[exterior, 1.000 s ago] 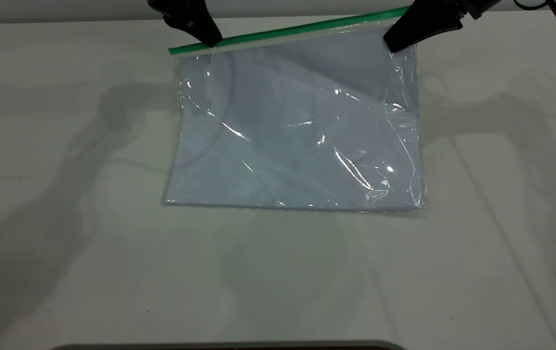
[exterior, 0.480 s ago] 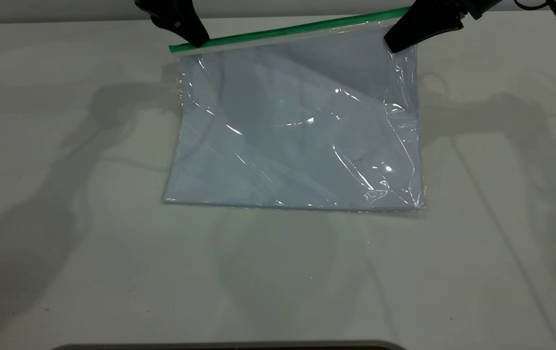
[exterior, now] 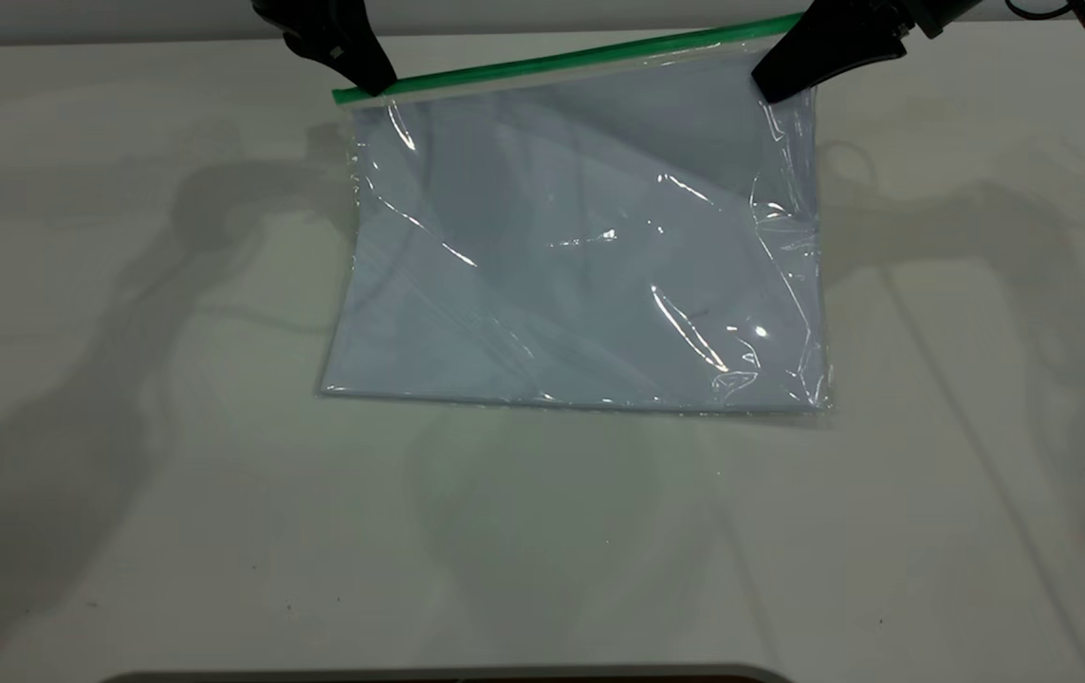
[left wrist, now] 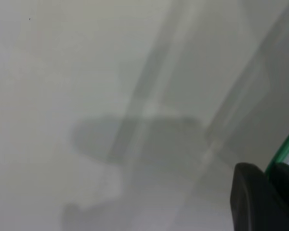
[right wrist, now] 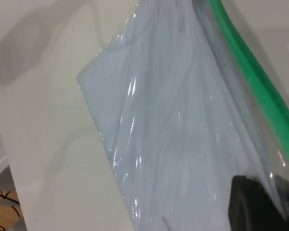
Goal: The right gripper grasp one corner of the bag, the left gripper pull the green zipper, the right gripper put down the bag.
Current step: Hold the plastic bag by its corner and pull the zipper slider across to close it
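While the bag (exterior: 580,256) slopes down to the white counter (exterior: 125,427) in the exterior view, its zipper edge is raised off the surface at the far side. The right end effector (exterior: 775,85) is clamped on the bag's corner at one end of the green zipper (exterior: 561,64); the left end effector (exterior: 367,81) sits at the strip's opposite end, seemingly closed on the slider, though the slider itself is hidden. The film looks light, thin, crinkly and probably slippery, with paper sheets inside lending a little stiffness, so the firm zipper strip and reinforced corners are the sensible places to hold. Beyond the bag's near edge the counter is bare, with ample room for lowering

From the left wrist view, the left end effector (left wrist: 269,192) shows two dark tips close together with the green zipper (left wrist: 284,149) passing between them; past the strip only counter and shadows appear

From the right wrist view, the right end effector (right wrist: 267,204) is pinched on the bag (right wrist: 173,120) beside the green zipper (right wrist: 250,72), and the film hangs away toward the counter (right wrist: 38,134), whose edge lies near the bag's far corner
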